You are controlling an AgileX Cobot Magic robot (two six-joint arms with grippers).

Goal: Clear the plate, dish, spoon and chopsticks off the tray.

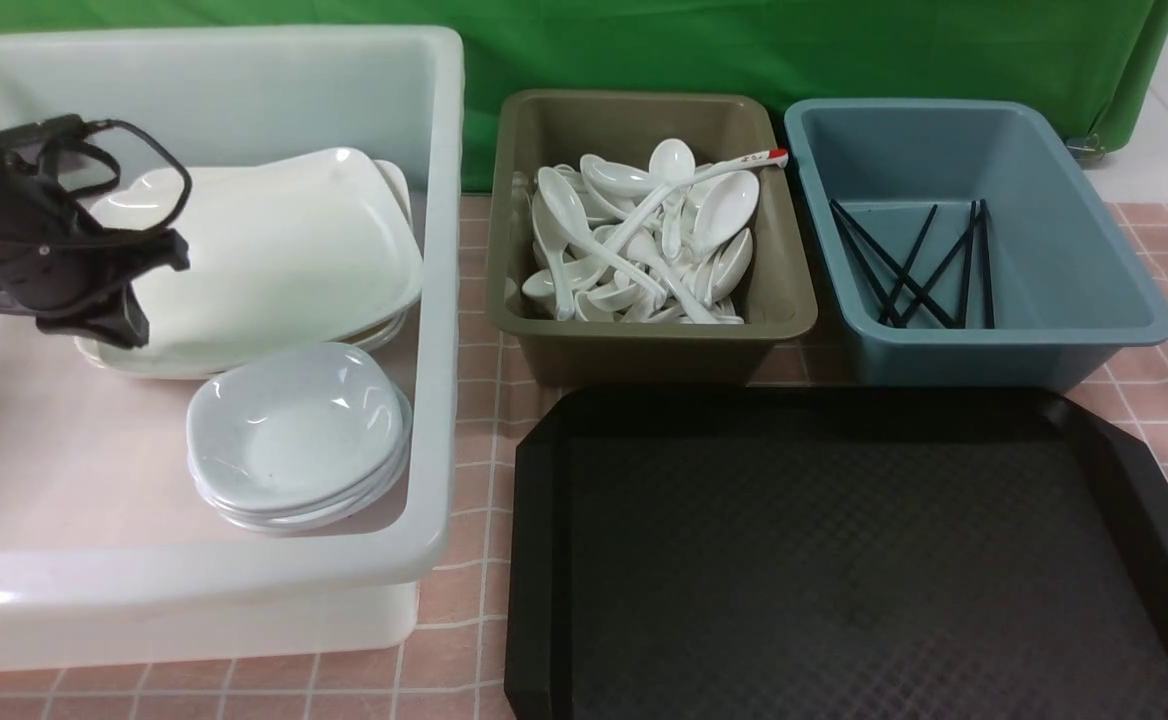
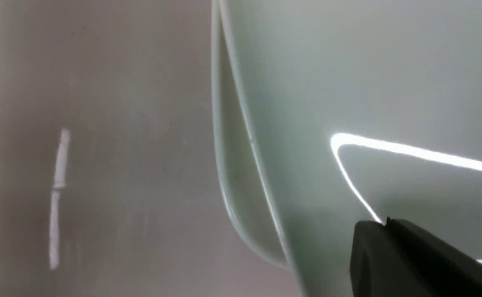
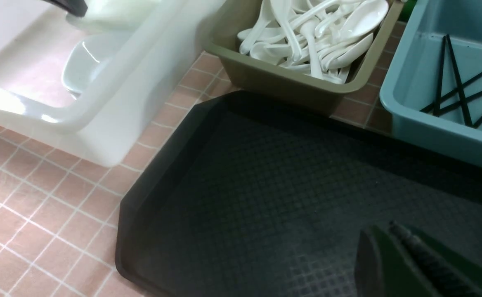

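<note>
The black tray (image 1: 844, 560) lies bare at the front right. The cream-white plate (image 1: 284, 250) rests on top of a plate stack inside the white tub (image 1: 439, 300). The small bluish-white dish (image 1: 294, 430) tops a stack in front of it. My left gripper (image 1: 129, 320) hangs shut at the plate's left edge, nothing between its fingers; its tips (image 2: 385, 222) sit just over the plate (image 2: 369, 82). White spoons (image 1: 644, 240) fill the olive tub. Black chopsticks (image 1: 924, 265) lie in the blue tub. My right gripper (image 3: 389, 227) is shut, empty, above the tray (image 3: 265, 185).
The olive tub (image 1: 794, 310) and the blue tub (image 1: 1124, 320) stand side by side behind the tray. One spoon with a red-tipped handle (image 1: 759, 158) lies across the spoon pile. Pink tiled tabletop (image 1: 474, 450) shows between the white tub and the tray.
</note>
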